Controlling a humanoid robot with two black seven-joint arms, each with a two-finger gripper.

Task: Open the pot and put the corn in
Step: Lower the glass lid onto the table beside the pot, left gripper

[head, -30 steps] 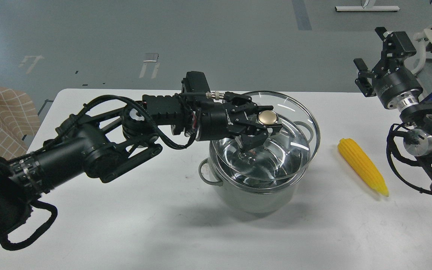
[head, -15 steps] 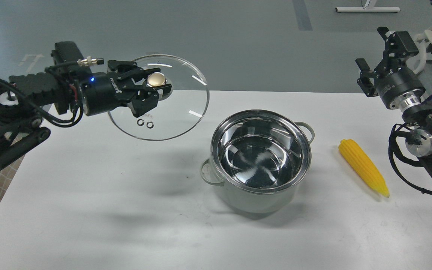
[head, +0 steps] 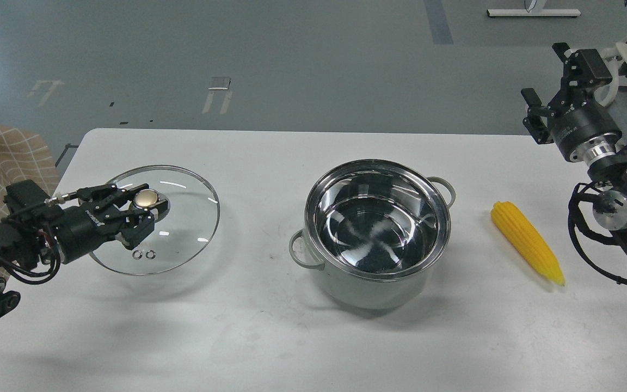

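A: The left claw is clamped on the brass-coloured knob of the glass lid, one finger on each side of it. The arm reaches in from the left edge, low over the white table.

B: Is the lid lying on the table?

A: I cannot tell for sure. It sits low and a little tilted over the left part of the table, with a soft shadow close beneath it. Touching or just above, the view doesn't settle it.

B: And the pot?

A: The pot stands uncovered in the middle of the table, well apart from the lid and to its right. Its shiny steel inside is open to view, with one loop handle at the front left and the other at the back right.

B: Where's the corn?

A: The corn lies flat on the table just to the right of the pot, not touching it. The blunt end points away from me, and the tip points toward me and to the right.

B: The other claw?

A: The right claw hangs raised past the far right corner of the table, its two fingers spread apart with nothing between them. It is well clear of the corn, which lies nearer to me and lower in the view.
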